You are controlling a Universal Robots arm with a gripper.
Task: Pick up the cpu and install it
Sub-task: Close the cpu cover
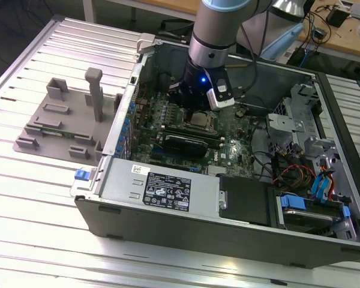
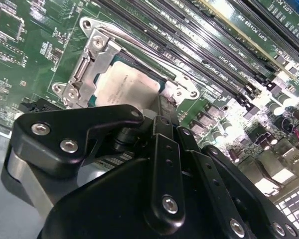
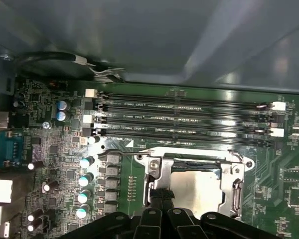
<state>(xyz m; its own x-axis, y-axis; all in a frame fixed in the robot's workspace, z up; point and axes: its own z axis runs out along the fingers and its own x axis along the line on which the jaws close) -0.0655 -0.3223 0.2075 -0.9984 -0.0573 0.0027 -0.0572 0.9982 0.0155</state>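
a: whereabouts of the cpu point(image 2: 124, 82)?

b: lying flat inside the metal-framed socket point(image 3: 236, 172) on the motherboard point(image 1: 240, 141), silver top up, within the open computer case point(image 1: 168, 237) on the slatted worktop point(image 1: 36, 198). not carried, and not on the grey fixture tray point(image 1: 54, 129) out toward the exterior view's left.

a: and the gripper point(image 3: 160, 195)?

b: hanging right over the socket, tips at the near edge of the chip in both wrist views. jaws drawn together, nothing seen between them. touching the chip or just above it: cannot tell.

a: so picked and placed?

b: judging so. pick-up over, by the look of it. chip level and square within the frame, sunk among the metal edges rather than perched on them. looks seated.

a: anything left, then?

b: probably the clamping, if not done. thin lever rod point(image 3: 120, 155) seen lying low beside the socket, on the side toward the memory slots point(image 3: 189, 117). hooked down or merely resting there: cannot tell from here. same for the frame, pressing on the chip or only surrounding it.
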